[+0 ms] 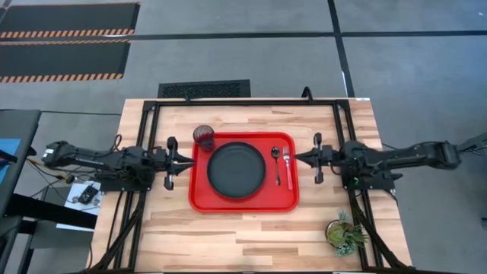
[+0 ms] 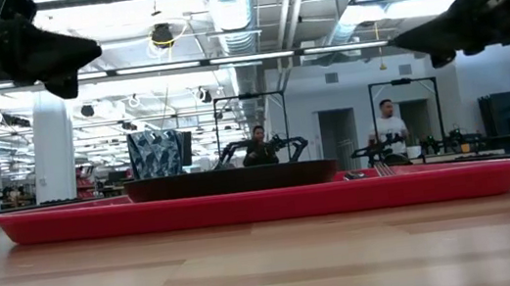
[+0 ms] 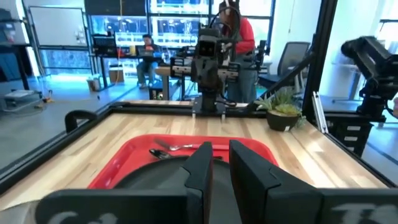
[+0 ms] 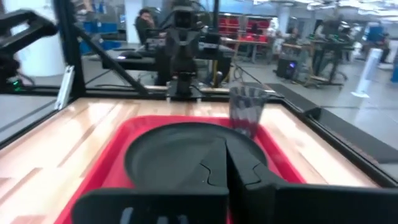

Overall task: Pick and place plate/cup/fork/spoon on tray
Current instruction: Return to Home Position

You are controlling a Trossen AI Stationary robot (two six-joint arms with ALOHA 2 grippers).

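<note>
The wooden worktop (image 1: 251, 228) carries the red tray (image 1: 202, 199) at its middle. The dark plate (image 1: 237, 170) sits in the tray's centre. The cup (image 1: 203, 136) stands at the tray's far left corner, seemingly just inside the rim. The fork (image 1: 288, 164) and spoon (image 1: 276, 161) lie side by side on the tray, right of the plate. The left gripper (image 1: 188, 160) hovers beside the tray's left edge, fingers slightly apart, empty. The right gripper (image 1: 296, 157) waits by the right edge, fingers together, empty.
</note>
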